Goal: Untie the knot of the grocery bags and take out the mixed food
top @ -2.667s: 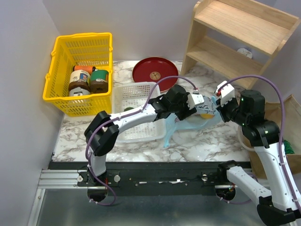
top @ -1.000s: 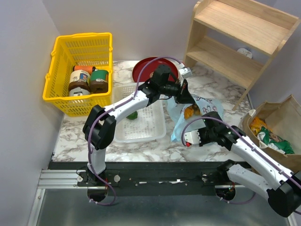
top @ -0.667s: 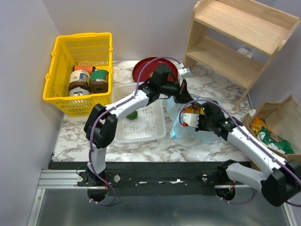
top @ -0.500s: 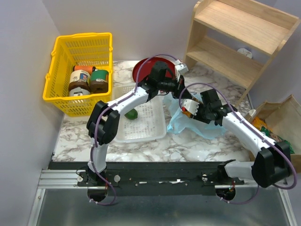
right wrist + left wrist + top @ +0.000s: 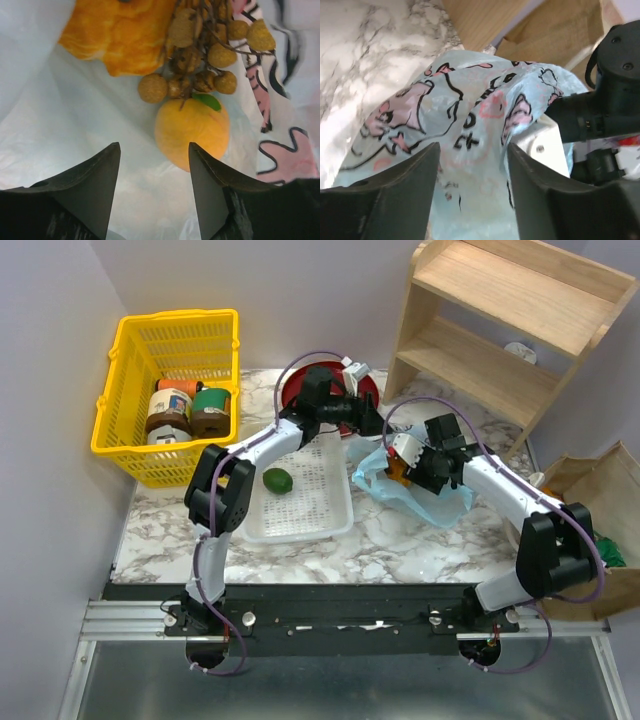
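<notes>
The light-blue printed grocery bag point(image 5: 430, 502) lies slumped on the marble, its mouth open toward the arms. My left gripper point(image 5: 362, 425) is open at the bag's far left edge, with printed film point(image 5: 470, 110) hanging loose between the fingers. My right gripper point(image 5: 155, 150) is open just inside the bag's mouth. Ahead of it lie an orange point(image 5: 192, 127), a bunch of small brown fruits point(image 5: 210, 45) and an orange-glazed doughnut point(image 5: 120, 30). A green lime point(image 5: 277, 480) rests in the white tray point(image 5: 300, 532). The brown paper bag point(image 5: 590, 475) stands at the far right.
A yellow basket point(image 5: 120, 440) with jars point(image 5: 190, 405) sits at the back left. A red plate point(image 5: 293, 398) lies behind the tray, under my left arm. A wooden shelf point(image 5: 500, 330) stands at the back right.
My left gripper drew back toward the red plate and let go of the bag's edge. My right arm came down from above the bag into its mouth and opened. The bag slumped flatter.
</notes>
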You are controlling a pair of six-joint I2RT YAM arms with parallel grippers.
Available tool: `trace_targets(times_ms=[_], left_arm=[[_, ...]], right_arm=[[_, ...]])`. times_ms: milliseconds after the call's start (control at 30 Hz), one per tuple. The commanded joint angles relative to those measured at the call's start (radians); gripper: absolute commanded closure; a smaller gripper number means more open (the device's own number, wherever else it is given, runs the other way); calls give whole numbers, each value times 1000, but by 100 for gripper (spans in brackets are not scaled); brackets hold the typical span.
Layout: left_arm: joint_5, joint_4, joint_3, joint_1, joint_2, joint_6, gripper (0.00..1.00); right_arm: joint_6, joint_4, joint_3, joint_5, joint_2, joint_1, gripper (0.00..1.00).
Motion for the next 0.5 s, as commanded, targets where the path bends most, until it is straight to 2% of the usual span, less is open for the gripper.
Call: trace_targets(times_ms=[0,100,233,467], left_arm=[[17,61,5,29,-30,-163,23],[25,94,17,63,-42,-204,19],[61,102,-10,93,-86,-203,18],[127,113,-167,118,-203,-204,18]], right_arm=[[44,93,55,77,55,-47,35],[27,87,80,83,76,-70,34],[15,36,130,71,136,-90,34],[14,-80,210,42,303,-104,29]])
